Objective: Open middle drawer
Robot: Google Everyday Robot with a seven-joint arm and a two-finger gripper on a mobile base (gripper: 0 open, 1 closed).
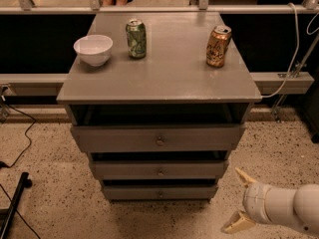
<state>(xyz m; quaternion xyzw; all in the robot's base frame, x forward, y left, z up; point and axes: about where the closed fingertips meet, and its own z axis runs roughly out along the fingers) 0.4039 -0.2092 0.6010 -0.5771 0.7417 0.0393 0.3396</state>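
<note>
A grey wooden cabinet holds three drawers stacked one above the other. The middle drawer has a long flat grey front with a small round knob at its centre, and a dark gap shows above it. The top drawer stands out further than the middle one; the bottom drawer is the narrowest. My gripper is at the lower right, below and to the right of the middle drawer, apart from it. Its two pale fingers are spread open and hold nothing.
On the cabinet top stand a white bowl, a green can and an orange can. A dark ledge with a railing runs behind. A white cable hangs at right. Black cables and a black bar lie on the speckled floor at left.
</note>
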